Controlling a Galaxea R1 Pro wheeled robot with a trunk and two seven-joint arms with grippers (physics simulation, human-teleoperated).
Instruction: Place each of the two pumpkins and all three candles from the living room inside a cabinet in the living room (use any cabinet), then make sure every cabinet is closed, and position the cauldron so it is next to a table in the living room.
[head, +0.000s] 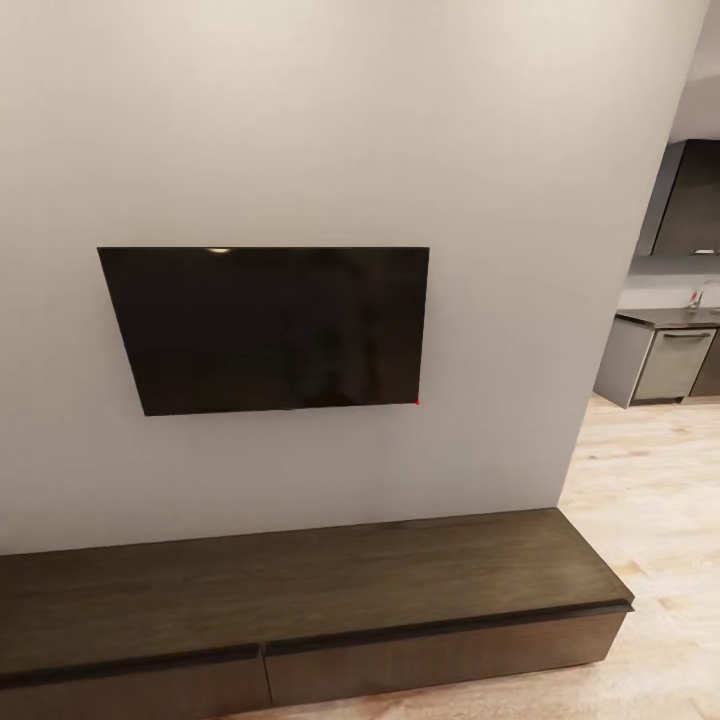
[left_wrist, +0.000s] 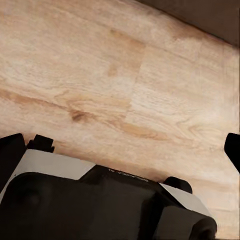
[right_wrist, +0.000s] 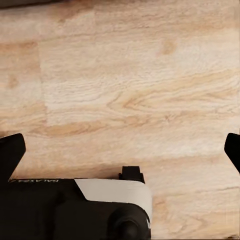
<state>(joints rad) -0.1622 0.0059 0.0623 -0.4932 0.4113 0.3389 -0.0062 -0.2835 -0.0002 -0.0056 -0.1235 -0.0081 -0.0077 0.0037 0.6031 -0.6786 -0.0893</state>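
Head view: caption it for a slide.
Closed dark-brown TV cabinet beneath a wall-mounted television, kitchen beyond at right.

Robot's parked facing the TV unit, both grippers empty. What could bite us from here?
1. The cabinet fronts look shut and handle-less, so a gripper may have little to hook when opening one.
2. The left gripper and right gripper are both open over bare wood floor, holding nothing; pumpkins and candles still need fetching.
3. The head camera frames mostly wall and TV, with the drawer fronts at the picture's edge, so reaching low could be poorly watched.
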